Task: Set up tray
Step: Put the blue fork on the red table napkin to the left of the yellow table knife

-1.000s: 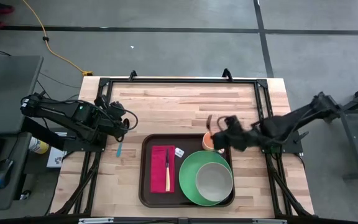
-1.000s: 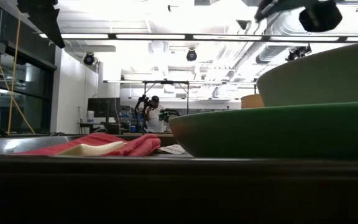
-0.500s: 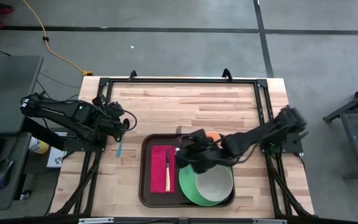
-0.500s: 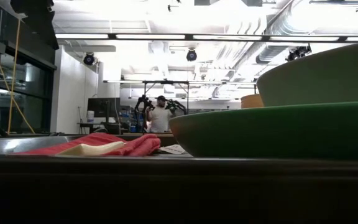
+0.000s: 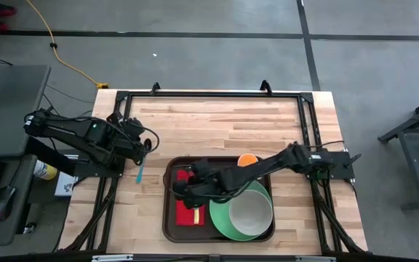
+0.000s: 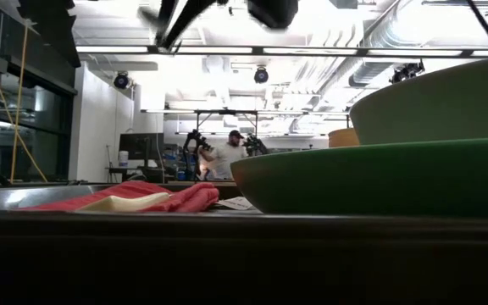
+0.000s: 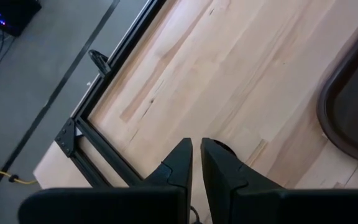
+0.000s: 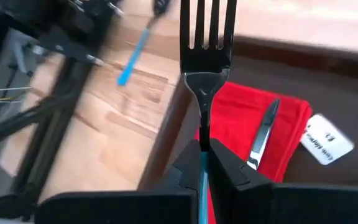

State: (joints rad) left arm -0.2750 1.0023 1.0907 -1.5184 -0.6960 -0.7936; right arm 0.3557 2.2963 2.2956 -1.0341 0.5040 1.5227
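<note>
Tray (image 5: 170, 218) near-centre already carries green plate (image 5: 220, 218), bowl (image 5: 250, 213), napkin (image 5: 188, 212) with 1 knife (image 8: 261, 137); right gripper (image 5: 182, 188), clamping fork (image 8: 206, 37), hovers above napkin, left gripper (image 7: 196, 163) nearly closed, empty; fork unplaced.

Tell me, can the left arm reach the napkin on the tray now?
Probably not cleanly. The left gripper waits slightly open beside the tray, but the right gripper, holding a fork, hangs right over the napkin, so the arms could collide.

Dark brown rectangular tray (image 5: 169, 218), rounded corners, raised rim, flat on the table's near edge, centre
</note>
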